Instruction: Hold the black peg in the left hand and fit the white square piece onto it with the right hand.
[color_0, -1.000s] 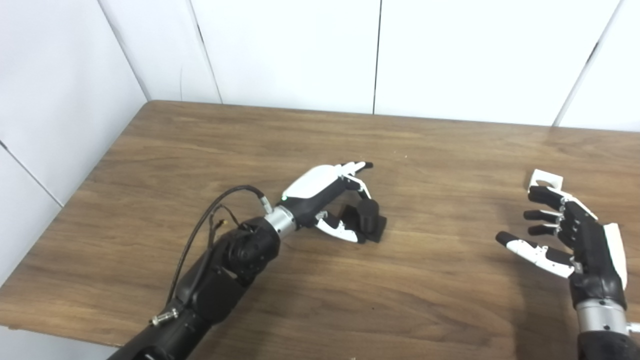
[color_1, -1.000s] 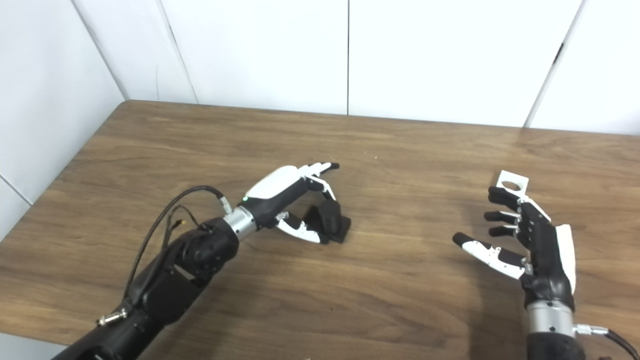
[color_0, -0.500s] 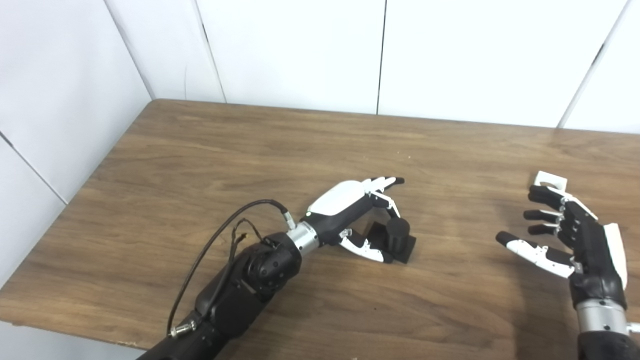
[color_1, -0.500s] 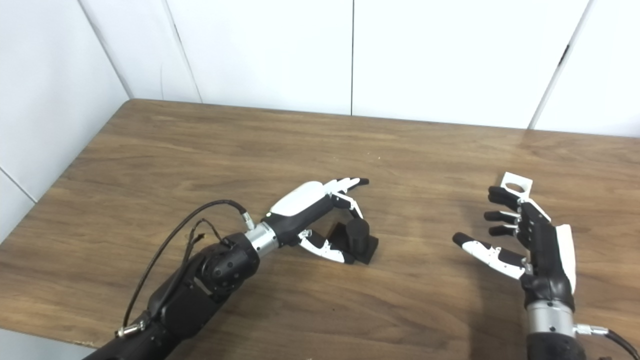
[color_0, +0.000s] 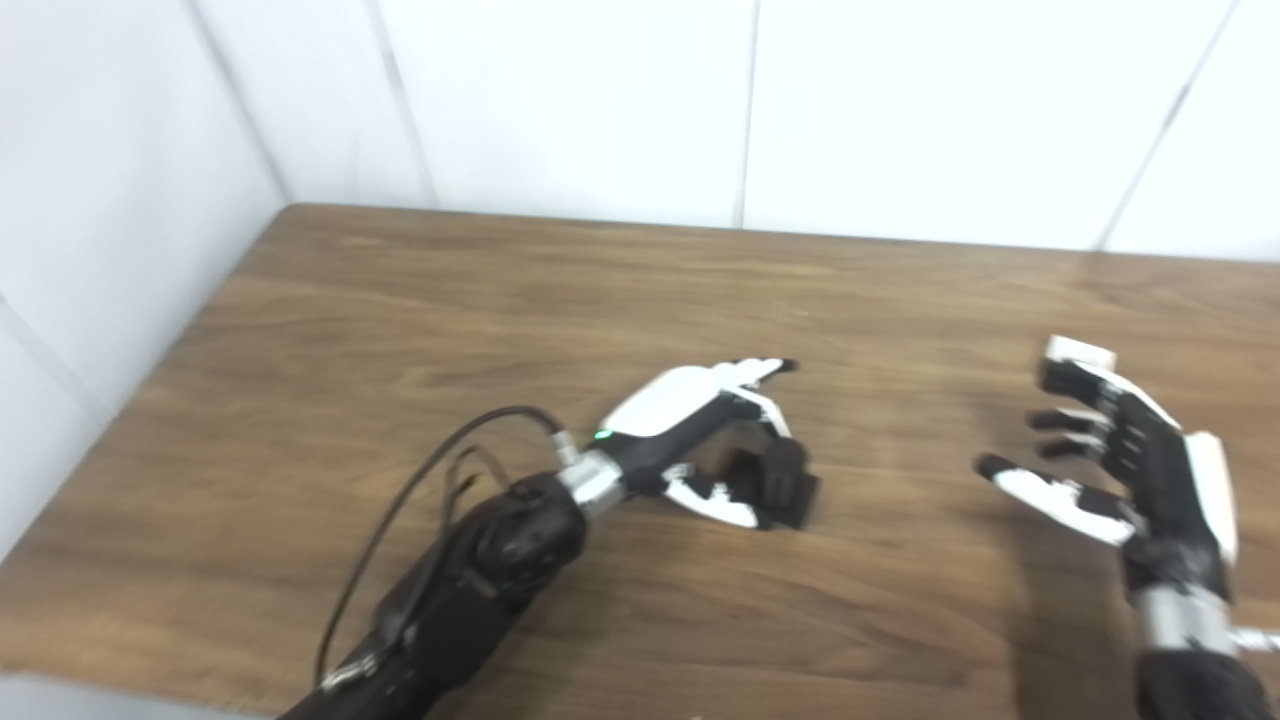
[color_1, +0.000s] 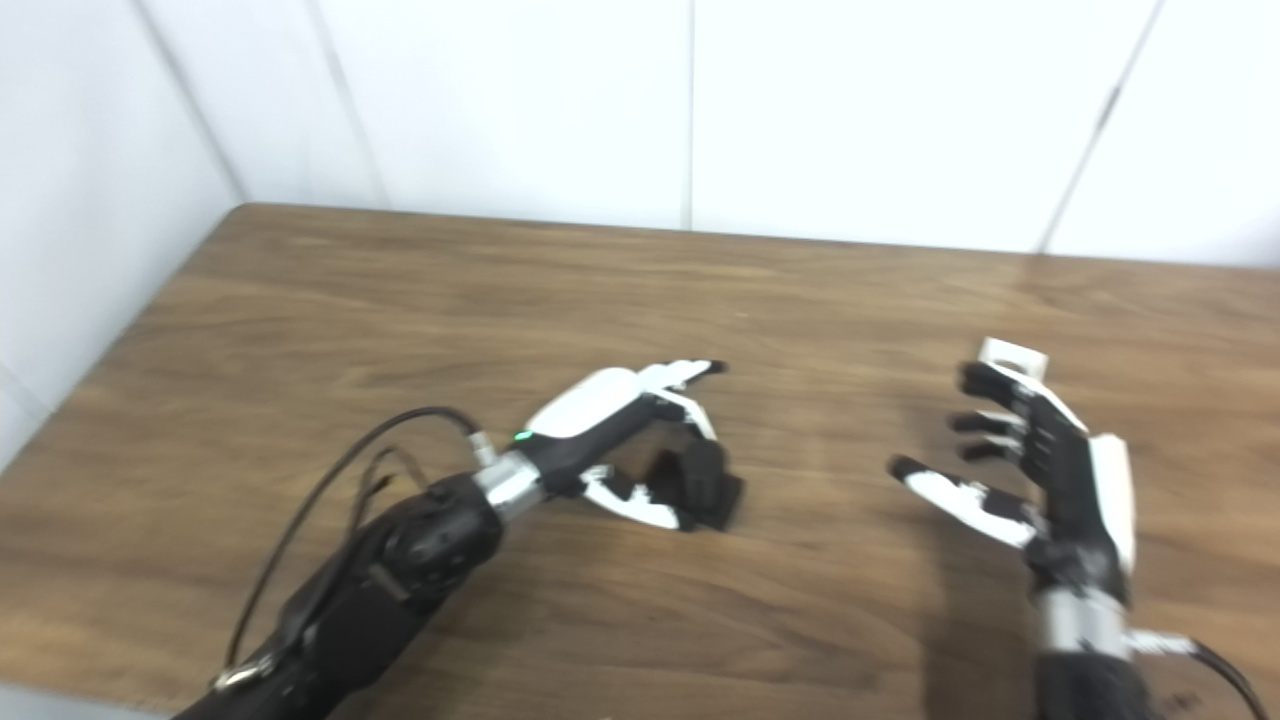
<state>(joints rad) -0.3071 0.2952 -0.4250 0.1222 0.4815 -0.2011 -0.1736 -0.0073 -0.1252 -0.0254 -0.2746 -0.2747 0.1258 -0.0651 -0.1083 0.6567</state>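
We had our left hand (color_0: 700, 430) low over the middle of the table (color_0: 400, 300), its fingers (color_0: 765, 370) arched over the black peg (color_0: 785, 480) and its thumb reaching in from the near side. The peg sat on the wood on its square base, its stub pointing up, so its long axis was close to vertical. It lay in the gap between thumb and fingers, at the hand's front, on the side toward our right arm. The pictures were blurred, and we could not tell whether the fingers had closed on it; the hand looked curled around it rather than clamped.

Our right hand (color_0: 1130, 470) hovered well apart to the right, empty, with fingers spread and thumb held out toward the middle of the table. The white square piece (color_0: 1078, 352) lay flat on the table just beyond its fingertips, farther from us than the hand. Whether the fingertips touched it, we could not say.

As we judged it, each part lay on the side of the hand meant for it: the peg nearer our left, the piece nearer our right. The right hand would have to reach forward and down to take the piece, and the left needed a firm hold with the stub kept upright and clear.
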